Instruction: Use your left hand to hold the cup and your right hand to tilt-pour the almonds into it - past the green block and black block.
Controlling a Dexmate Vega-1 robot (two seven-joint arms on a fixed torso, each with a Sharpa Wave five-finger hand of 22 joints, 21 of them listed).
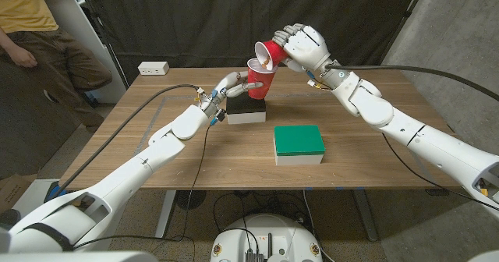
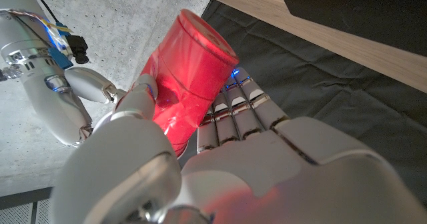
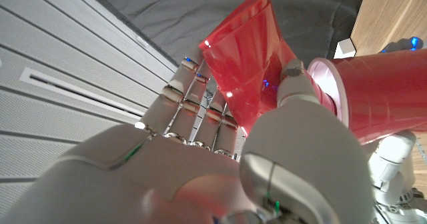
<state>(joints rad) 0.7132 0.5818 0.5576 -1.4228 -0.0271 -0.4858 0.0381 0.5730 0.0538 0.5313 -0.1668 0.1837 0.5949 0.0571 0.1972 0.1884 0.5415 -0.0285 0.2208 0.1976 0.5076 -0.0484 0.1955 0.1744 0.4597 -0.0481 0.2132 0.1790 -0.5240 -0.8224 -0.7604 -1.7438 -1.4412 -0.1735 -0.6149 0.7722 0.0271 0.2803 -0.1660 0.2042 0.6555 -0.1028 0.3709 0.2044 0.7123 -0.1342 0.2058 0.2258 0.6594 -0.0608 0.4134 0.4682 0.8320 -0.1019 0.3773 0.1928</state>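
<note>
My left hand (image 1: 228,86) grips a red cup (image 1: 260,78) upright above the black block (image 1: 246,106) at the table's far middle. My right hand (image 1: 306,45) holds a second red cup (image 1: 270,53) tilted steeply, its mouth down over the first cup's open mouth. In the left wrist view the held cup (image 2: 180,84) sits between the thumb and fingers of my left hand (image 2: 220,164). The right wrist view has the tilted cup (image 3: 243,57) in my right hand (image 3: 220,157), beside the other cup (image 3: 383,94). A few almonds can be made out at the tilted cup's mouth. The green block (image 1: 299,143) lies nearer, right of centre.
A white power strip (image 1: 153,68) lies at the table's far left corner. A person (image 1: 35,36) sits beyond the table at the left. Cables run along both arms. A dark curtain hangs behind the table (image 1: 156,153).
</note>
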